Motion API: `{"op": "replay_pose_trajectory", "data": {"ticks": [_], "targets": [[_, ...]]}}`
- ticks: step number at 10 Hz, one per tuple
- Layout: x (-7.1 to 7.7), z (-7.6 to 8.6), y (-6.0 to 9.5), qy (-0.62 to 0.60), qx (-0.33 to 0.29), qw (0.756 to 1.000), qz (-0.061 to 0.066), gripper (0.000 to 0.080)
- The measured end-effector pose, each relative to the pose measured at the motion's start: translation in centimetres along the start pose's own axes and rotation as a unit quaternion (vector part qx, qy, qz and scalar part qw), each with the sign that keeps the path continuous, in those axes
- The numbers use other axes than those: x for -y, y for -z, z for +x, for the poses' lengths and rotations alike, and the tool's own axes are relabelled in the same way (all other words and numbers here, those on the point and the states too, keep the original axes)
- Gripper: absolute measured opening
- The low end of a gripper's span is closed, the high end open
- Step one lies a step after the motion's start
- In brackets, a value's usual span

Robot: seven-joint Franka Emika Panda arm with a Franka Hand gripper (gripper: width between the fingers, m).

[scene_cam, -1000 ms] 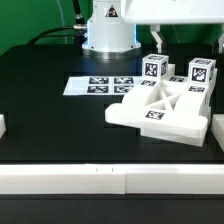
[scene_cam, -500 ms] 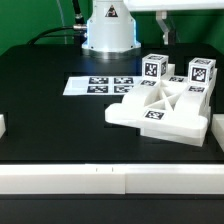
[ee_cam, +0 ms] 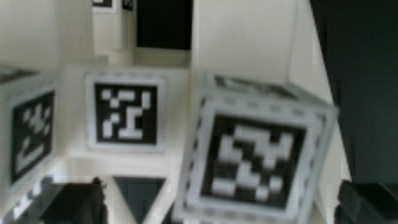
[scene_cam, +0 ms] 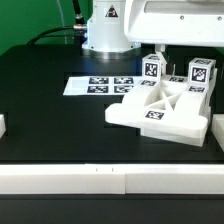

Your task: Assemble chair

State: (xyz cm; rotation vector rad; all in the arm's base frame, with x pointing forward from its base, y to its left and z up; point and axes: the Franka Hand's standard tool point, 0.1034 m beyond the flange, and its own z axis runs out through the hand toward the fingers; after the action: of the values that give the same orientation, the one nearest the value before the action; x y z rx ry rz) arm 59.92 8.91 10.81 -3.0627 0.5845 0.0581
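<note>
So the chair's cross-braced plate [scene_cam: 160,108] sits on the black surface [scene_cam: 50,110] toward the exterior view's right, with two tagged blocks [scene_cam: 153,69] standing on its far side and the marker board [scene_cam: 98,86] just beside it. Our pincer [scene_cam: 160,50] hangs spread wide and empty right over the right-hand block, with several tag faces in the wrist view. We'd say come straight down, straddle that block evenly, and only squeeze once both fingers clear its sides so the neighbour isn't bumped.
</note>
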Motion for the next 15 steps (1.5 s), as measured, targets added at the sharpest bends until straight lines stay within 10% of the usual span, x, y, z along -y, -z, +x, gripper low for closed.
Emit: {"op": "replay_pose_trajectory", "data": {"ticks": [7,10,15], "targets": [[0.66,-1.28,-0.64,0.009,0.001,1.0,-0.001,0.0648],[0.61,-1.17,-0.57,0.008,0.0,1.0,0.0,0.0264],[0.62,-1.17,-0.6,-0.016,0.0,1.0,0.0,0.0268]]}}
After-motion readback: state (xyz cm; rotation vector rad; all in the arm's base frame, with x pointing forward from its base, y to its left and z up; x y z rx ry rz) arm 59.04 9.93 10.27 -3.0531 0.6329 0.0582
